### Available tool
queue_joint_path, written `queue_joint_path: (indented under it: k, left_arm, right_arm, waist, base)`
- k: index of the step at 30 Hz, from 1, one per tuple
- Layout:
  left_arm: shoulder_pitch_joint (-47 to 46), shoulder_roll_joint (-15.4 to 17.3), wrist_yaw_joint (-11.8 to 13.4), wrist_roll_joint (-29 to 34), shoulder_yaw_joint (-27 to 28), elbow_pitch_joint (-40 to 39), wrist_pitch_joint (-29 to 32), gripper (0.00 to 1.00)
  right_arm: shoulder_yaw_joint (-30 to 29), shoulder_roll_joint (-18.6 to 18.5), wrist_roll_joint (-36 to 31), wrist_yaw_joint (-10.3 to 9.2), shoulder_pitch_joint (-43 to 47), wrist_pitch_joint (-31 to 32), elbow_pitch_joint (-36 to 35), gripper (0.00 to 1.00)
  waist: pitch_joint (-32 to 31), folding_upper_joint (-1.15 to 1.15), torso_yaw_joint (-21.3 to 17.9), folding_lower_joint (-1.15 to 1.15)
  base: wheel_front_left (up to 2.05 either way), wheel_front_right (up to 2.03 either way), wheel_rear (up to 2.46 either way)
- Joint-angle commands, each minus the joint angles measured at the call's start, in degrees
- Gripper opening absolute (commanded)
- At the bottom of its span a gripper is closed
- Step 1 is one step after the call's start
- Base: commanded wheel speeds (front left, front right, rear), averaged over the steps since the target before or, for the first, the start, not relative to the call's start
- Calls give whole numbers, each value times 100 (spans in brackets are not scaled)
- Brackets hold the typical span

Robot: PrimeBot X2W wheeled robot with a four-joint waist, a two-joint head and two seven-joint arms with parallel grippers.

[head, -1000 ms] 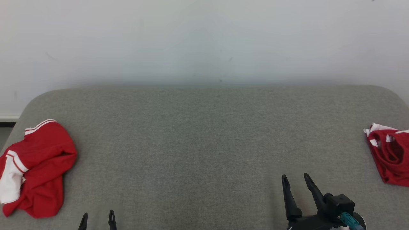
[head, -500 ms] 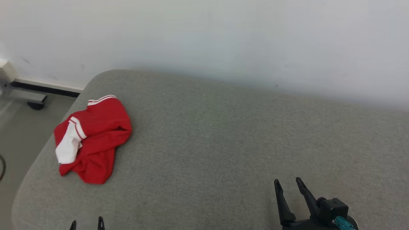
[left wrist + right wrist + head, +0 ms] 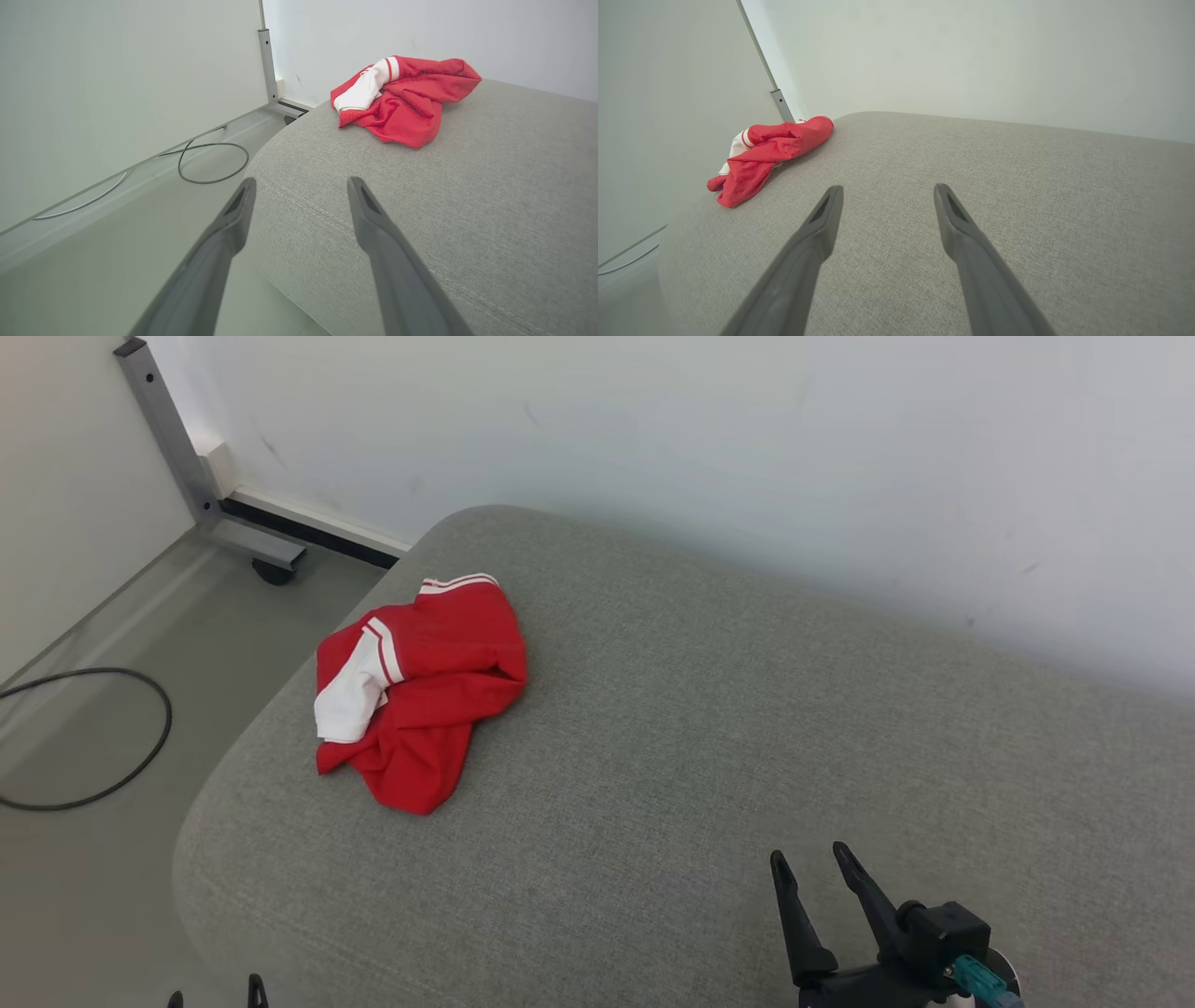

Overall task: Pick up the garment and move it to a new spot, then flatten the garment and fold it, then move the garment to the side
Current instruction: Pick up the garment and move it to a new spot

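Red crumpled garment with white trim (image 3: 420, 686) now sits near mid-view on the left end of the grey upholstered worktop (image 3: 700, 728); a second ago it lay at the head view's left edge. Whole picture swung left, so the camera turned and the cloth did not move. Left gripper (image 3: 215, 994) and right gripper (image 3: 808, 852): fingers spread wide, empty, well short of it; pickup not begun, likely squaring up
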Motion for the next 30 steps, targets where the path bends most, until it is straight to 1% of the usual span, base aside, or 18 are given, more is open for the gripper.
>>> queue_joint_path:
  k: [1,8,12,14,15,16,18,21,24,26,28,30]
  left_arm:
    - [86,-10,10,-81,26,-32,-18,100]
    - [70,-9,30,-126,31,-52,-18,100]
    - [-107,-9,-136,-153,77,74,-18,100]
    - [-262,49,-245,-157,167,153,-18,100]
    - [-262,49,-245,-157,167,153,-18,100]
    - [-374,85,-321,-170,213,193,-18,100]
    - [-613,164,-397,-206,306,269,-18,100]
    - [-1064,393,-525,-238,383,454,-17,100]
    - [-1589,663,-611,-255,327,740,-18,100]
    - [-1885,757,-656,-235,232,924,-17,100]
    - [-2251,977,-664,-281,168,1107,-18,100]
    - [-2571,1121,-692,-382,45,1394,-18,100]
  right_arm:
    - [28,10,-3,-14,-42,3,26,100]
    - [72,9,-40,-14,-113,2,38,100]
    - [24,9,-68,-14,-80,2,6,100]
    - [-4,9,-127,-14,-60,3,-34,100]
    - [-4,9,-127,-14,-60,3,-34,100]
    - [-25,10,-159,-14,-75,2,-57,100]
    - [-44,9,-245,-14,-124,2,-96,100]
    - [-87,7,-369,-14,-216,3,-153,100]
    - [-82,-47,-436,-14,-304,3,-203,100]
    - [-84,-119,-457,-14,-360,3,-255,100]
    - [-54,-162,-461,-14,-432,2,-337,100]
    - [-14,-235,-460,-14,-531,2,-412,100]
  waist:
    - [107,0,128,0]
    - [204,0,155,0]
    - [234,0,126,0]
    - [280,0,71,0]
    - [280,0,71,0]
    - [317,0,26,0]
    - [418,0,-87,0]
    - [598,0,-276,0]
    - [807,0,-475,0]
    - [947,0,-600,0]
    - [1096,0,-742,0]
    - [1255,0,-888,0]
  base:
    - [0,0,0]
    - [0,0,0]
    - [0,0,0]
    - [0,0,0]
    - [0,0,0]
    - [0,0,0]
    - [0,0,0]
    - [0,0,0]
    - [0,0,0]
    - [0,0,0]
    - [0,0,0]
    - [0,0,0]
